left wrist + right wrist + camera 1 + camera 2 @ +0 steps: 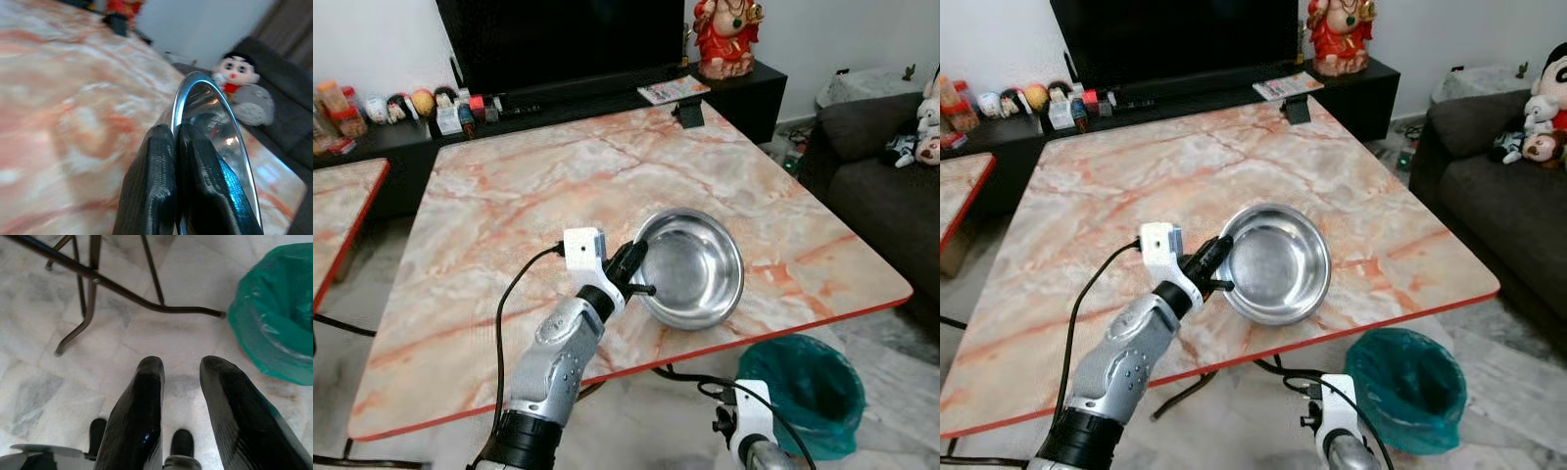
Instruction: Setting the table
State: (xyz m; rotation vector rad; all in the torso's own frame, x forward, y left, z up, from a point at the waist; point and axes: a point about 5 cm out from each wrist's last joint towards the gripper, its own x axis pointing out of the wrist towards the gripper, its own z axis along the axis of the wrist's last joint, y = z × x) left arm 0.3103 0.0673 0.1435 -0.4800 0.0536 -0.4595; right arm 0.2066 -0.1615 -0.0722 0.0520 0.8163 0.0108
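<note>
A shiny steel bowl (692, 267) is held up above the marble-patterned table (529, 186), near its front edge and right of centre. My left gripper (639, 271) is shut on the bowl's left rim; in the left wrist view its two black fingers (161, 191) pinch the thin rim of the bowl (215, 117). My right arm hangs low beside the table, and its gripper (181, 396) stands open over the tiled floor with nothing between its fingers.
A green-lined bin (808, 392) stands on the floor by the table's front right corner. A dark sofa (876, 186) with soft toys is to the right. Behind the table a low black TV unit (548, 103) carries small items and a red statue (726, 37). Another table's corner (337, 211) is at left.
</note>
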